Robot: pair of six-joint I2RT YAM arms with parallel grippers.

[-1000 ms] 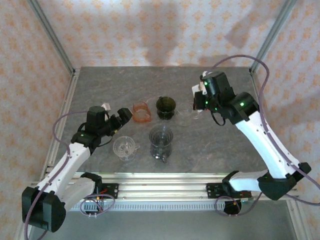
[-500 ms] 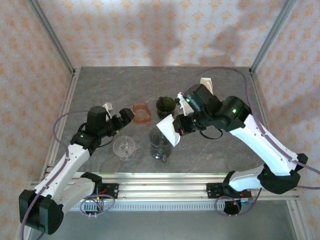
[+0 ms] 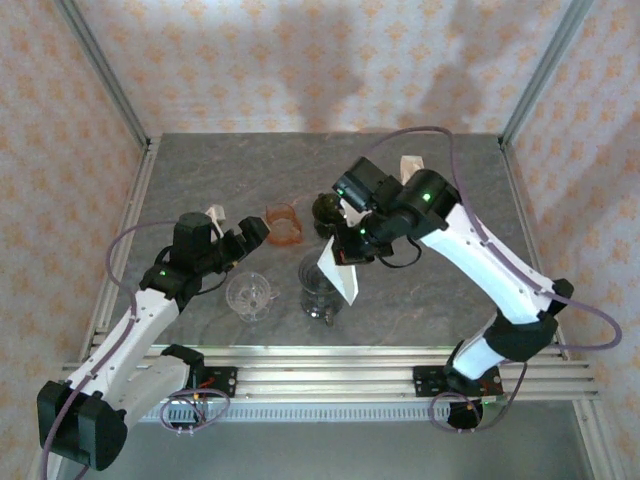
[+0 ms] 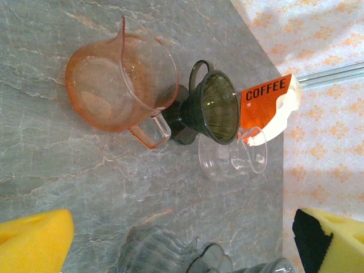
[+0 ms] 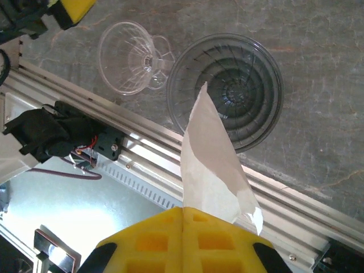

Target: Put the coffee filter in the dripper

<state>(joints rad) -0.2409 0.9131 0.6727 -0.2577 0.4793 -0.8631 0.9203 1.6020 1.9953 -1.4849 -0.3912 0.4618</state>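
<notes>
Swung over from the back, the right gripper [image 5: 182, 220] clenches the coffee filter [image 5: 211, 165] above the rim of the grey dripper [image 5: 244, 79], where its off-centre tip may snag and crumple; the left gripper [image 3: 236, 228] gapes.

Top view: illumination is even, diffuse and warm, coming from overhead. Broad soft shadows fall on the back wall [image 3: 250, 60] at upper centre and upper right. The aluminium rail [image 3: 320, 354] at lower centre shows glare.

Left wrist view: the table [image 4: 85, 170] is sharp. The left finger pads [image 4: 34, 239] in the lower corners are out of focus.

Right wrist view: the lower left is washed out to a pale blue-white. The coffee filter [image 5: 210, 162] reads bright, and the right finger pads [image 5: 148, 247] at the bottom edge are blurred.
</notes>
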